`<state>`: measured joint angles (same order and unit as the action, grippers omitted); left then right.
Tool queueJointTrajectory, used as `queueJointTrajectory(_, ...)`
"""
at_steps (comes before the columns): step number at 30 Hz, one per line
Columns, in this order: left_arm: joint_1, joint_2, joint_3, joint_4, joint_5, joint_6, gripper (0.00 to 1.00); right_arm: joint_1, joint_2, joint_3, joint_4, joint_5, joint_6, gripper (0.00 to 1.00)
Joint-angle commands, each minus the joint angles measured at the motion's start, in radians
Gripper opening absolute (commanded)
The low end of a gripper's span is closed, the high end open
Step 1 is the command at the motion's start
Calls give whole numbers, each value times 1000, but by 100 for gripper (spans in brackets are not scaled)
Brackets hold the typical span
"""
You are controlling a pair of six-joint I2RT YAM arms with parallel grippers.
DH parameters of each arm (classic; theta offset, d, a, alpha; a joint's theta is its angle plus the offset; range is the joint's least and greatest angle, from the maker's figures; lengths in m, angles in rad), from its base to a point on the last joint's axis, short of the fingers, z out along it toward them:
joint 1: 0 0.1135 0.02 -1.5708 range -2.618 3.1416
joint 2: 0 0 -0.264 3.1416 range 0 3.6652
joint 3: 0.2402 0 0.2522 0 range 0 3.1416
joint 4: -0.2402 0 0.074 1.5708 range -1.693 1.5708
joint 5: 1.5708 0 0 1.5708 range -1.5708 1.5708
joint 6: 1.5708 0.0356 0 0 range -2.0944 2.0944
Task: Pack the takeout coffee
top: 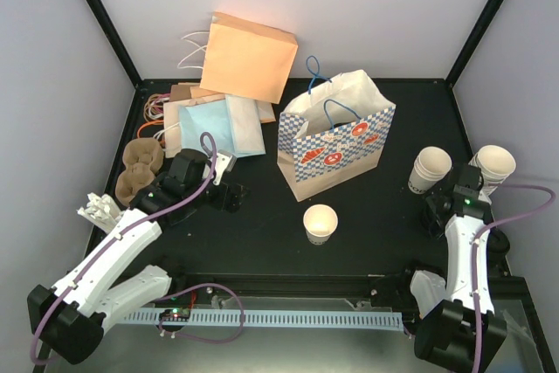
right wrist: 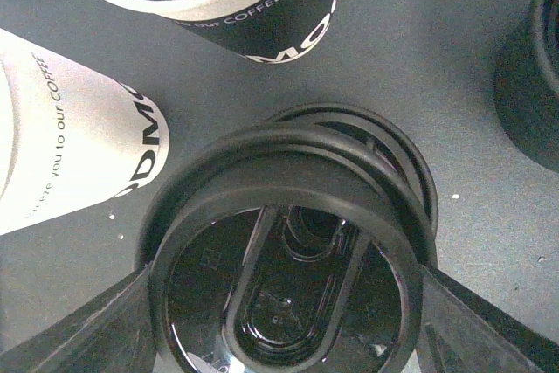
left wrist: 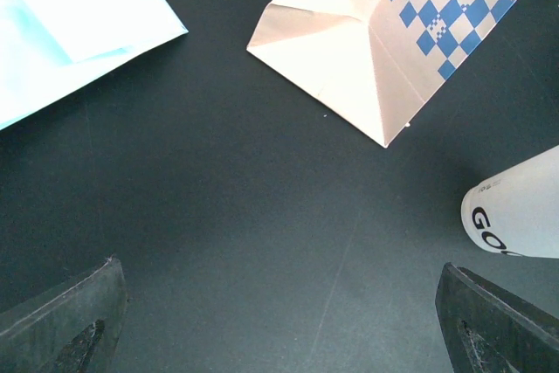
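One cup (top: 320,223) stands upright and open, with no lid, at the lower middle of the top view. It is just below the checked bag (top: 336,141) and apart from it, and in the left wrist view its side shows at the right edge. It is thin paper, so it should be very light if empty; whether it holds any drink cannot be told. The wall will likely dent under a hard squeeze, while the rolled rim stiffens the top. Because the smooth sides taper downward, a loose grip would probably let it slip. The safest hold looks to be across the wall a little under the rim, squeezed gently and kept upright. The left gripper (left wrist: 279,264) hangs over bare table (left wrist: 262,172) to the cup's left, with its jaws spread wide and nothing between them. The right gripper (right wrist: 284,303) is at the right of the top view beside two cup stacks (top: 430,169). Its fingers meet both sides of a black lid (right wrist: 279,172) and seem to grip it.
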<state>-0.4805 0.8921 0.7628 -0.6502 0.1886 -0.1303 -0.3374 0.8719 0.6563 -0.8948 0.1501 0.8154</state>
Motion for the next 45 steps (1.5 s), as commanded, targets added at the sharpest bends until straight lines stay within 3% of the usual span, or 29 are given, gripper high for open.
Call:
queueJointTrajectory(1,-7,-8,39,-7,25,14,99,-4,-11,26,-21,-14,-7,70)
queueJointTrajectory(9,-7,-10,39,-7,26,15,99,4,-9,31,-5,-77,-50,70)
queueJointTrajectory(16,-7,-9,39,-5,24,16,99,136,-47,118,-80,-109,-58,70)
queueJointTrajectory(24,-8,-14,39,-9,24,12,99,509,-17,193,-163,-127,50,70)
queueJointTrajectory(30,-9,-21,38,-7,23,12,99,781,-17,196,-113,-218,51,70)
queueJointTrajectory(38,-10,-18,39,-6,26,8,99,1188,193,282,-101,-146,21,71)
queueJointTrajectory(45,-12,-25,38,-6,54,-11,99,1334,393,468,-176,-22,-16,71)
